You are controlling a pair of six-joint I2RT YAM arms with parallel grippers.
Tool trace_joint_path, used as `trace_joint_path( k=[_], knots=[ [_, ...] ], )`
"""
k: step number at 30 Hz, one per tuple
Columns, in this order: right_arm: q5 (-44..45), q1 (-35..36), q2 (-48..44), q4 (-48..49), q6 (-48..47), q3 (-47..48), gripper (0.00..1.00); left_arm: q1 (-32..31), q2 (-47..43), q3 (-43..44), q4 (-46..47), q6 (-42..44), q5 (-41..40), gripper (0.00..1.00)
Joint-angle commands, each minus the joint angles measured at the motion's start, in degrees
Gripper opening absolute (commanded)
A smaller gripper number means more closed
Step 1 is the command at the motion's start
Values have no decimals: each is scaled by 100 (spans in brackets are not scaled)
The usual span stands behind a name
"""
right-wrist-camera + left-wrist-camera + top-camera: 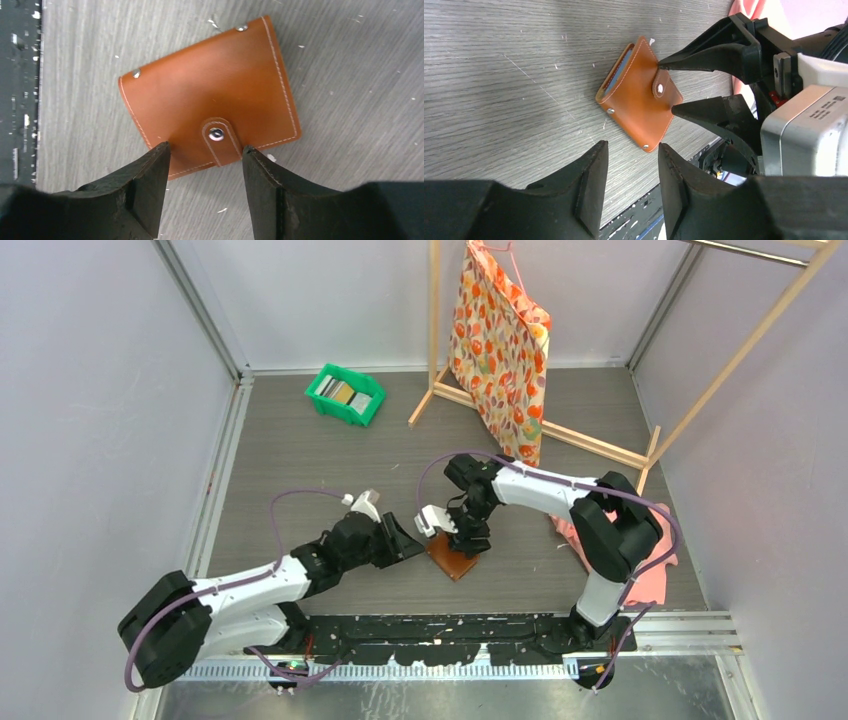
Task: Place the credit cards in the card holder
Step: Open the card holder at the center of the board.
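Right wrist view tells you most of it: the card holder [210, 100] lies flat on the table [350, 60], folded with its snap done up. Your right gripper [205, 148] hangs at its edge with the jaws spread, one finger on either side of the snap tab [216, 134], gripping nothing. The left gripper [632, 145] sits just beside the opposite side of the wallet. Its jaws are apart and empty too, and as far as I can tell it's not touching the leather. The credit cards [343, 392] are well away in the green bin [322, 398] at the far left, so nothing's loaded yet.

Stuff I'd worry about from here:

- If you pinch the tab and pull with nothing pinning the wallet, I'd bet the whole thing lifts or skids instead of the snap popping.
- If the right fingers come down too deep, they'll grab the tab plus the cover under it, and you'll just be clamping it shut.
- Both grippers are crowding one small wallet, so closing in from both sides could knock fingertips together.
- A push from the left on a corner could spin it out from under the right jaws.
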Motion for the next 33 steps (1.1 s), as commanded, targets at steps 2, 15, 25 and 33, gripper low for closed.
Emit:
trace_joint_path(
  k=[2, 15, 25, 33],
  knots=[
    [282, 77, 72, 346, -44, 206, 58, -151, 274, 20, 635, -225, -396, 41],
    [352, 438, 125, 529, -234, -191, 53, -433, 1458, 316, 1264, -368, -658, 31],
    [554, 536, 21, 942, -22, -508, 40, -468, 2401, 343, 1658, -540, -703, 29],
    [283, 515, -181, 958, 446, -403, 29, -464, 2564, 221, 1641, -492, -991, 28]
  ],
)
